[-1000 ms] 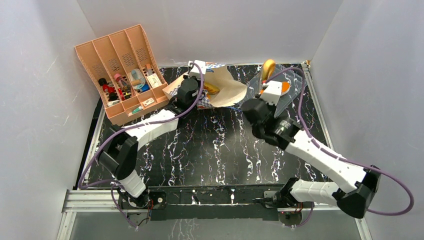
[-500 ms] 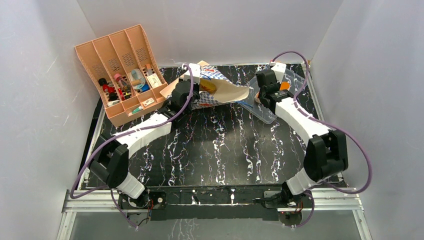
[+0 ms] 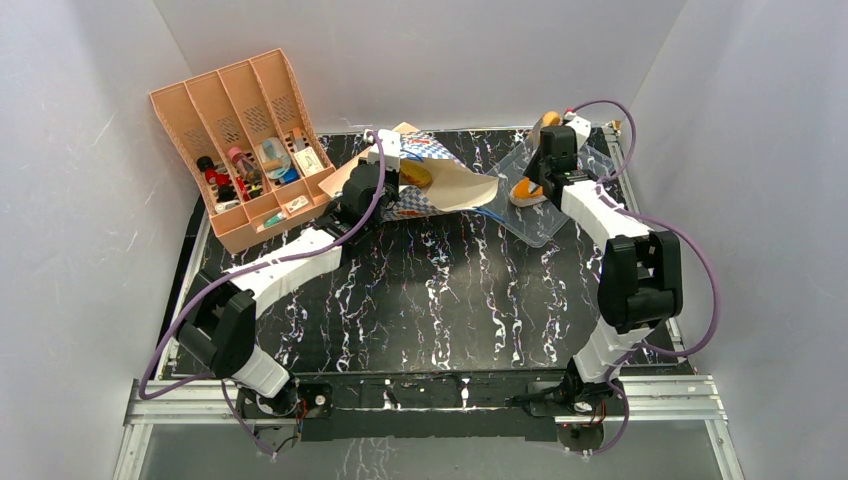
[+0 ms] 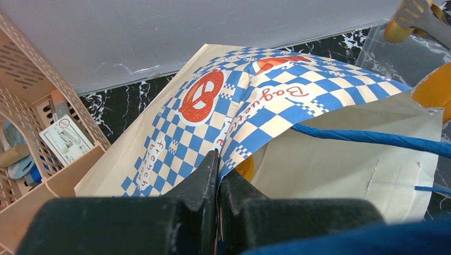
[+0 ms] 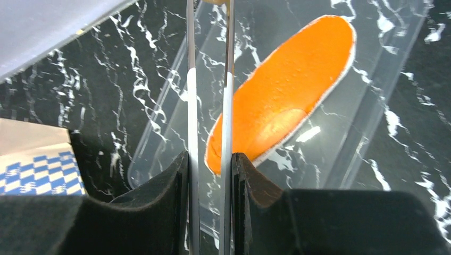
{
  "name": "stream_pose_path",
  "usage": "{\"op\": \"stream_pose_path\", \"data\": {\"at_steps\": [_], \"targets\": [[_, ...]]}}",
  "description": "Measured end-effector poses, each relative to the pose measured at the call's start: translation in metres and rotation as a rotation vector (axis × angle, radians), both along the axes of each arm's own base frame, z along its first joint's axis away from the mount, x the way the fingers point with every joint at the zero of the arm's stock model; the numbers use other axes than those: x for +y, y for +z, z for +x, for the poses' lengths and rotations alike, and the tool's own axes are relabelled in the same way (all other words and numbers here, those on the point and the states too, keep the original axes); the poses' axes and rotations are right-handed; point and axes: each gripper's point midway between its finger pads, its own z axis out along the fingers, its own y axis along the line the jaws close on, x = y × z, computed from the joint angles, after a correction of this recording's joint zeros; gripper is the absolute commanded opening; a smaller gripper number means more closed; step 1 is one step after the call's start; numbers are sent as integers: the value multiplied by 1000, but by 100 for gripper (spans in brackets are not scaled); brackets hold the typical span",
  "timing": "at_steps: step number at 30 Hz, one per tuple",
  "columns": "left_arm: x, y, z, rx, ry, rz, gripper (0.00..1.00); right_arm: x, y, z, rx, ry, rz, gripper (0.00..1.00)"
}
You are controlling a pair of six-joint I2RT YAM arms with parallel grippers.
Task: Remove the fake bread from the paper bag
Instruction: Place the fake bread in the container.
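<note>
The paper bag point(image 3: 440, 185) lies on its side at the far end of the black marbled table point(image 3: 440, 290), with its cream-lined mouth opening to the right. The left gripper point(image 4: 218, 162) is at the near left edge of the bag mouth. Its fingers point(image 4: 197, 183) are pressed fully together on the blue-and-white checkered rim, with the paper pinched between them. A blue cord handle point(image 4: 372, 139) runs across the open mouth. Inside the bag, just behind the pinched rim, a golden piece of fake bread point(image 4: 245, 169) is partly visible; its shape cannot be determined. To the right of the bag, just beside its mouth, is a clear plastic tray point(image 5: 383, 58). The orange-topped loaf point(image 5: 287, 95) lies flat in this tray, outside the bag. The right gripper point(image 5: 210, 159) is positioned over the tray on the side away from the bag. Its fingers are set narrow and clamp the two arms of the metal tongs point(image 5: 227, 106), which stand close together alongside the loaf. To the left of the bag, near its closed end, stands an orange slotted organiser point(image 3: 245, 140) containing small items.
</note>
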Motion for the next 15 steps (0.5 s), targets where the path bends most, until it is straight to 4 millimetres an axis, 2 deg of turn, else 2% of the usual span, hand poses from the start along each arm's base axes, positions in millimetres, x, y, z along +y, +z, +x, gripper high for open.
{"op": "stream_pose_path", "data": {"at_steps": [4,7,11,13,15], "targets": [[-1,-1,0,2,-7,0,0,-4,-7,11,-41,0,98,0],[-2,-1,0,3,-9,0,0,-9,-26,16,-29,-9,159,2],[-2,-3,0,4,-11,1,0,-9,-58,9,5,-15,235,14],[-2,-3,0,5,-11,2,0,-7,-65,5,8,-16,268,23],[-2,-3,0,6,-11,2,0,-4,-69,3,5,-15,293,26]]}}
